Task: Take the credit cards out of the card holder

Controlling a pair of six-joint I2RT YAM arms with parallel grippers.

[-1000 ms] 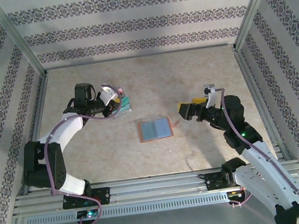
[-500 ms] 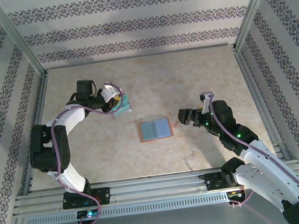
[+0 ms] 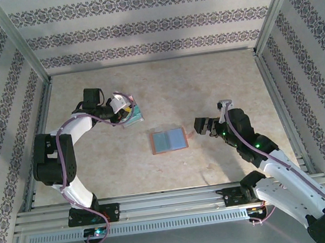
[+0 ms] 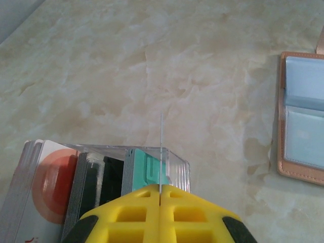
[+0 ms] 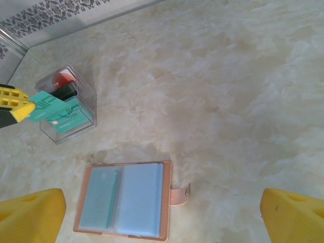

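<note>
We see the card holder (image 3: 168, 140) lying open and flat on the bench (image 3: 216, 79), about midway between the two arms. Its grey-blue pockets face up inside a tan rim. From the right wrist, its strap tab (image 5: 179, 195) sticks out on the right side. The left pocket shows a greenish rectangle behind its cover, and the right pocket looks plain pale blue.

The left fingers (image 3: 126, 107) are closed on a teal card (image 5: 50, 109). From the left wrist we see this card edge-on as a thin line running out from the seam between the yellow fingertips. It is held over a clear box (image 3: 133, 117), which stands on the bench up and to the left of the card holder and apart from it. We cannot tell whether the card's lower edge touches anything in the box. Inside the box a stack of cards (image 4: 101, 182) stands on edge: a white one with a red circle at the outside, then black ones, then teal.

The right fingers (image 3: 201, 126) are spread wide and hold nothing. They hover just beside the strap side of the card holder without touching it, and from the right wrist the holder lies between the two yellow tips.
</note>
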